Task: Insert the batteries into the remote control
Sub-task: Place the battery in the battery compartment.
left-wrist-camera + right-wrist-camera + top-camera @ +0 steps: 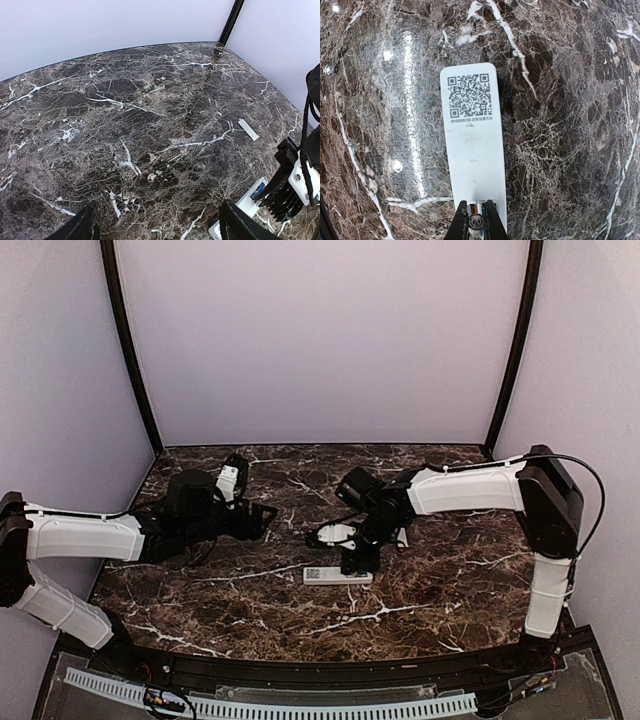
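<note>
Marble table [200, 590], remote control [338, 576] back-up, long axis left-to-right (QR-code end [313, 573] leftward)

left end effector [159, 216]: jaws wide | right end effector [476, 210]: pinched on battery [474, 221], pointing down

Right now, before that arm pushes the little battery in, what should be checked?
1. Grip: the right end effector is shut on a battery: ok.
2. The remote control lies flat, plain back up: ok.
3. The cover is off, lying apart on the table: ok.
4. Held battery lined up for insertion: cannot tell.
5. Held battery turned the right way round: cannot tell.
6. The left end effector is open, away from the remote control: ok.
</note>
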Controlling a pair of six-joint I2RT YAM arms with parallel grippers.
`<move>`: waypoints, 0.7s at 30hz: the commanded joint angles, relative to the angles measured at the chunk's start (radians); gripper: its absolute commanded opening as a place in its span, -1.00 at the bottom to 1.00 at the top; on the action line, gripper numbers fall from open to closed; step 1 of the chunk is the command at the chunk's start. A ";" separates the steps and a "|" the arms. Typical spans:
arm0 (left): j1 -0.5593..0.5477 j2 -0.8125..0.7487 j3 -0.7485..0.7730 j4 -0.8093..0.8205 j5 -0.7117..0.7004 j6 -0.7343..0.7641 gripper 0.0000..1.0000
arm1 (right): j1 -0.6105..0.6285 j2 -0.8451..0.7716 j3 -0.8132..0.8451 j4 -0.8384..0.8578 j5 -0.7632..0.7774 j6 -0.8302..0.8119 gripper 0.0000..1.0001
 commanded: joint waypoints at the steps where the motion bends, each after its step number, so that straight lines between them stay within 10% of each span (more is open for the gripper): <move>1: 0.005 -0.021 0.014 -0.031 -0.013 0.020 0.63 | 0.006 0.011 -0.027 -0.007 -0.012 -0.015 -1.00; 10: 0.005 -0.024 0.018 -0.040 -0.017 0.032 0.63 | 0.000 0.017 -0.042 -0.003 0.040 -0.026 -0.98; 21: 0.001 -0.009 0.033 -0.088 0.036 0.146 0.68 | 0.003 0.014 0.035 -0.062 0.002 -0.010 -0.36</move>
